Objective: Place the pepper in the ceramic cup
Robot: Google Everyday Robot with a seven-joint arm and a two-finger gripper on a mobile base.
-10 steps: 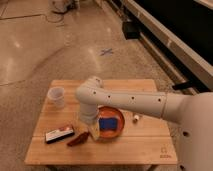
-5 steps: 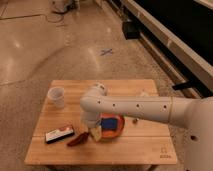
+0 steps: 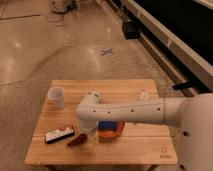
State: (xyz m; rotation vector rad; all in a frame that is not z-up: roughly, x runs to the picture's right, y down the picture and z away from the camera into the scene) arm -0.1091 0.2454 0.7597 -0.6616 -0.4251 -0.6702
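gripper [image 3: 90, 140] hanging low nr front of table [image 3: 137, 146], btwn pepper and orange bowl [image 3: 118, 131] | grip state: can't tell, nothing seen held | pepper [image 3: 76, 141] lying flat just beside me, picture-left, long axis approx left-right | ceramic cup [image 3: 56, 96] standing upright far-left corner, well apart | judging: going for pepper first

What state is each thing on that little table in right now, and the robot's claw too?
gripper: lowered near the table's front left.
ceramic cup: upright, far left corner.
pepper: lying flat on the table, just left of the gripper, not in the ceramic cup.
orange bowl: upright, blue thing inside, partly behind the arm.
small white bottle: standing, far right.
flat black-and-white box: lying flat, left of the pepper.
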